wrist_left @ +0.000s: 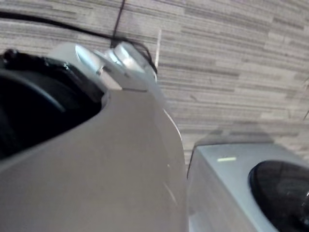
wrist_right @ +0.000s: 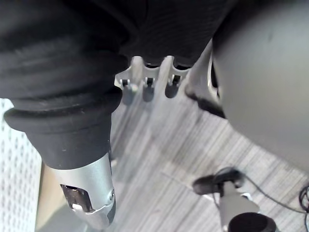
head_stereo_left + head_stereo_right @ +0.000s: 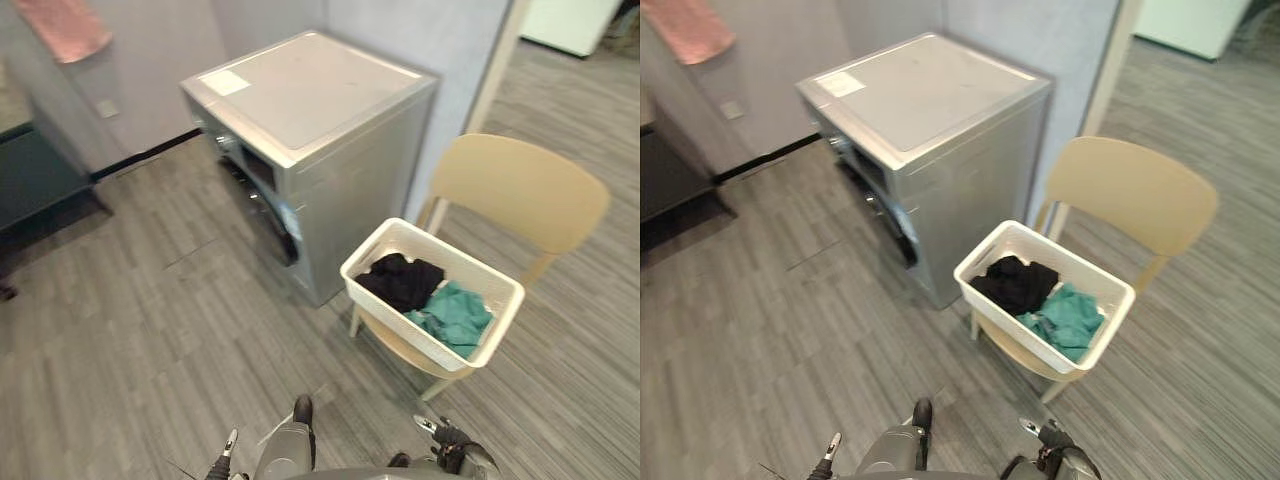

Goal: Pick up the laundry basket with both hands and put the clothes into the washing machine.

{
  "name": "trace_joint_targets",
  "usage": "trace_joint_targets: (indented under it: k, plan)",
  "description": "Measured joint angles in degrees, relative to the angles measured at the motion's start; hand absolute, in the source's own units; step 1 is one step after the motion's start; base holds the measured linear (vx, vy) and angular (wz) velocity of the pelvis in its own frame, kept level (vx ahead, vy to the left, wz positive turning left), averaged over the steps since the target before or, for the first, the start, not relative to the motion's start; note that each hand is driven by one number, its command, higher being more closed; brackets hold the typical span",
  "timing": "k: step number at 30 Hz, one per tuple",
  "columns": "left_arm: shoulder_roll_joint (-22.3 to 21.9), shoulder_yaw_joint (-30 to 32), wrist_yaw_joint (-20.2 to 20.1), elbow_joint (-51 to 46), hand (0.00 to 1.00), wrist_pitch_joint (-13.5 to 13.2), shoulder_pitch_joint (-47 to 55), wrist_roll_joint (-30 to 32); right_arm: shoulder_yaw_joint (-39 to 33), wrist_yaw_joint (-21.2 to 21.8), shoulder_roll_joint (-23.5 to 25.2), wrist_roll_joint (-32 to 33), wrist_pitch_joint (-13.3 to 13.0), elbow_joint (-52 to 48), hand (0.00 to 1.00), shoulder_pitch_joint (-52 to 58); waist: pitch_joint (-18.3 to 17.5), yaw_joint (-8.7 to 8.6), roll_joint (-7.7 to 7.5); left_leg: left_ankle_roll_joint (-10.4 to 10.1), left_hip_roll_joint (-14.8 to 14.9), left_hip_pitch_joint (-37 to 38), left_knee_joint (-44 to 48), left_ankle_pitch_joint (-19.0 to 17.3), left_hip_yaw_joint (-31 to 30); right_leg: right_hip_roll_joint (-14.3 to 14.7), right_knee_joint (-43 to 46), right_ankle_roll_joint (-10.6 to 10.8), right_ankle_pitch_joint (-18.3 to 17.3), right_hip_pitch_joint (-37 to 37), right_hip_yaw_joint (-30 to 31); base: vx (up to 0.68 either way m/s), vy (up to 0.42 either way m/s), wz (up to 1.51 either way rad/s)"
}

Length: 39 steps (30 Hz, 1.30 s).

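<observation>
Right hand [image 2: 89, 193] low, fingers [image 2: 147, 79] relaxed — empty; laundry basket [image 3: 452, 248] well apart

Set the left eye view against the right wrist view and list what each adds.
Left eye view: the washer, and the basket on a chair, with a black cloth and a teal cloth inside. Right wrist view: the right robot hand from close, its fingers relaxed and holding nothing. Both: the grey floor and the right robot hand, low and apart from the basket.
</observation>
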Motion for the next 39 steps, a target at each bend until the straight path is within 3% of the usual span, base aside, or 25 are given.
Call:
trace_joint_targets:
  k: [2,3,4,5,6,11,13,16,17,18,19,20,22,23,24,25,27,28,30,31,32,34,36,37,39]
  plan:
    - [-0.17,1.93,-0.10,0.12,0.00,0.13,0.14,0.06,-4.22,0.03,1.10,-0.25,0.00,0.07,0.00,-0.29,0.00,-0.20,0.05,-1.10,5.10,3.14,0.28,-0.67,0.37,-0.90,0.65,0.58,0.35,0.91,-2.82,0.01,0.146,0.94]
    - [-0.40,2.69,-0.14,0.28,0.00,0.24,0.06,0.10,-9.02,-0.06,1.47,-0.35,0.17,0.44,0.00,-0.21,-0.16,-0.37,0.48,-2.54,8.34,6.86,-4.80,0.51,2.25,-1.69,1.18,1.87,1.09,1.81,-4.81,0.06,0.318,1.02]
    - [-0.73,2.75,-0.20,0.60,0.00,0.31,0.00,0.08,-12.05,-0.06,1.19,-0.35,0.18,0.94,0.00,0.02,-0.85,-0.73,1.58,-6.18,8.65,9.58,-9.49,1.78,2.57,-2.05,1.10,3.09,1.77,2.24,-5.38,0.08,0.366,1.01]
    - [-1.12,2.70,-0.27,0.66,0.00,0.35,-0.05,0.20,-14.16,-0.07,0.79,-0.33,0.40,1.06,0.00,-0.03,-0.72,-1.09,1.55,-7.52,7.71,10.67,-12.01,1.31,2.68,-2.25,0.88,4.11,2.36,3.00,-6.19,0.06,0.439,0.96]
    - [0.35,1.86,-0.35,0.67,0.00,0.24,-0.09,0.81,-18.03,0.00,1.96,-0.34,0.62,1.58,0.00,0.42,-0.40,-1.33,-0.30,-8.10,3.85,11.30,-14.38,1.14,1.78,-4.76,-1.71,6.46,4.14,4.48,-6.29,0.02,0.358,0.75]
    - [2.98,-4.37,-0.75,2.14,0.00,-0.14,-0.21,1.81,-20.70,0.16,3.05,-0.24,1.57,1.89,0.00,1.17,-1.51,-1.13,-2.11,-7.57,-2.39,13.69,-14.63,-0.21,1.03,-7.86,-9.41,7.75,10.35,9.29,-3.91,-0.02,0.257,0.26]
    - [3.67,-5.88,-1.34,2.71,0.00,-1.09,-0.14,1.74,-19.82,0.08,2.82,-0.35,1.70,1.70,0.00,-0.04,-1.86,-0.80,-1.65,-6.02,-4.80,11.54,-9.96,-4.27,1.16,-9.96,-10.69,7.98,12.84,8.61,-1.63,-0.12,0.189,-0.29]
    - [3.76,-10.08,-1.41,2.88,0.00,-1.10,0.03,1.78,-16.58,-0.11,1.43,-0.16,1.74,1.61,0.00,0.09,-2.65,-1.07,-0.47,-2.32,-6.95,7.38,-3.81,-10.76,-0.50,-11.86,-10.32,4.92,14.69,7.89,-0.91,-0.16,0.188,0.06]
    - [3.85,-11.62,-1.42,2.88,0.00,-1.10,0.00,1.81,-15.33,-0.11,1.17,0.20,1.72,1.59,0.00,0.11,-2.96,-1.33,-0.04,-1.75,-7.24,6.92,-3.04,-11.36,-1.15,-12.17,-9.66,1.24,15.37,7.92,-0.35,-0.17,0.220,0.60]
    - [4.03,-13.90,-1.42,2.81,0.00,-1.09,-0.08,3.15,-12.99,-0.04,1.10,0.64,1.62,0.58,0.00,0.72,-3.12,-1.62,0.76,-1.19,-7.70,6.79,-2.59,-11.46,-2.62,-11.60,-7.25,-5.84,17.16,7.54,2.70,-0.10,0.183,0.66]
    - [4.25,-14.59,-1.47,2.84,0.00,-1.10,-0.05,4.16,-11.98,-0.02,1.11,0.76,1.60,-0.23,0.00,1.05,-3.17,-1.60,0.97,-0.87,-7.72,6.92,-2.46,-11.26,-3.77,-10.97,-5.34,-7.03,17.94,6.80,6.54,-0.10,0.203,0.90]
    - [5.26,-15.13,-1.46,2.82,0.00,-1.14,-0.37,6.36,-10.37,0.20,2.21,1.69,1.63,-0.40,0.00,1.14,-3.06,-1.69,1.22,-0.46,-7.15,6.86,-1.94,-10.99,-6.51,-6.99,2.12,-4.59,13.80,4.13,17.02,-0.06,0.101,0.81]
    - [6.86,-14.72,-1.48,2.79,0.00,-1.11,-0.29,6.90,-8.82,0.46,4.73,2.88,1.56,-0.33,0.00,0.76,-3.08,-1.59,-2.00,-0.13,-6.61,6.59,-1.76,-10.78,-8.53,-1.17,9.35,-1.69,6.13,1.11,23.90,-0.03,-0.041,0.60]
    - [7.70,-13.79,-1.50,2.89,0.00,-0.90,-0.16,7.05,-8.29,0.67,6.17,4.03,1.37,-0.32,0.00,0.56,-2.85,-1.67,-3.72,-0.19,-6.44,5.44,-0.41,-10.81,-9.55,1.85,9.29,-0.66,2.58,0.87,24.11,-0.02,-0.133,0.30]
    - [7.99,-13.23,-1.42,2.99,0.00,-0.67,-0.18,7.61,-8.59,0.91,7.13,4.81,1.35,-0.35,0.00,0.62,-2.98,-1.59,-4.68,-0.17,-6.02,4.51,-0.22,-10.77,-9.85,2.66,7.36,0.93,0.58,1.31,23.60,-0.03,-0.116,0.12]
    - [8.11,-13.16,-1.40,2.99,0.00,-0.47,-0.36,8.01,-8.66,0.99,7.48,4.88,1.33,-0.33,0.00,0.51,-2.94,-1.52,-4.90,-0.08,-5.64,4.15,-0.40,-10.57,-9.77,3.44,6.03,2.03,-0.48,1.26,23.21,-0.07,-0.143,-0.20]
    - [7.93,-11.93,-1.25,3.16,0.00,0.17,-2.13,8.83,-8.72,0.93,7.39,4.88,1.41,-0.56,0.00,-0.38,-2.72,-1.50,-4.48,-1.88,-4.47,2.42,-1.32,-8.60,-9.03,6.72,-0.81,4.89,-3.01,2.19,18.28,-0.10,-0.190,-0.20]
    - [7.35,-11.76,-1.27,3.05,0.00,0.13,-3.94,8.81,-10.07,0.34,7.09,4.85,1.32,-0.56,0.00,-0.84,-2.87,-1.50,-4.53,-2.49,-3.42,3.31,-5.25,-6.27,-9.00,7.67,-1.96,3.72,-1.52,1.69,17.31,-0.08,-0.172,0.04]
    - [6.20,-11.18,-1.29,3.02,0.00,0.06,-7.04,8.74,-11.08,-0.10,6.91,4.81,1.29,-0.30,0.00,-1.01,-2.43,-1.78,-4.88,-2.98,-2.87,3.32,-6.74,-5.22,-8.82,7.45,-3.22,2.25,-0.54,0.99,15.69,-0.01,-0.139,0.22]
    - [5.24,-10.54,-1.35,2.77,0.00,-0.05,-7.84,9.06,-11.17,-0.18,6.77,4.80,1.31,0.13,0.00,-0.98,-1.86,-1.96,-5.37,-1.74,-3.28,2.52,-1.09,-5.99,-7.95,7.42,-3.17,2.10,-0.54,1.48,15.62,0.03,-0.089,0.19]
    - [5.02,-10.45,-1.39,2.75,0.00,-0.05,-8.07,8.83,-10.71,-0.26,6.76,4.86,1.32,0.04,0.00,-0.89,-1.99,-2.67,-4.84,-0.82,-3.53,3.20,2.86,-7.96,-7.49,7.67,-2.95,1.87,-0.68,2.26,15.74,0.04,-0.068,0.11]
    - [4.07,-9.18,-1.42,2.68,0.00,-0.11,-7.93,8.83,-10.76,-0.18,6.52,5.04,1.17,-0.27,0.00,-0.80,-1.98,-3.22,-3.61,-3.10,-2.91,6.05,-0.38,-10.18,-9.48,9.72,-2.25,1.38,-1.96,2.79,16.11,-0.04,-0.105,-0.03]
    - [4.16,-9.20,-1.53,2.30,0.00,-0.14,-7.88,8.82,-10.83,-0.14,7.91,5.17,1.14,-0.15,0.00,-0.26,-3.86,-3.53,-5.37,-3.92,-2.59,6.62,-1.38,-11.06,-10.09,9.70,-4.32,1.06,-2.13,3.04,16.01,0.01,-0.067,-0.05]
    - [3.35,-8.27,-1.63,1.24,0.00,-0.16,-7.14,8.77,-10.45,-0.13,7.30,5.15,0.95,-0.64,0.00,0.16,-3.91,-3.63,-2.18,-4.71,-0.39,2.46,11.78,-14.08,-9.96,12.61,-4.39,1.16,-2.24,3.00,16.48,0.06,-0.005,-0.06]
    - [1.91,-6.92,-1.70,0.00,0.00,-0.21,-5.88,8.69,-10.06,-0.07,6.76,4.84,0.51,-1.37,0.00,-0.43,-3.96,-3.74,0.07,-5.76,1.04,-2.79,22.96,-13.95,-11.54,14.98,-4.02,0.91,-2.65,3.30,17.06,0.02,0.036,-0.22]
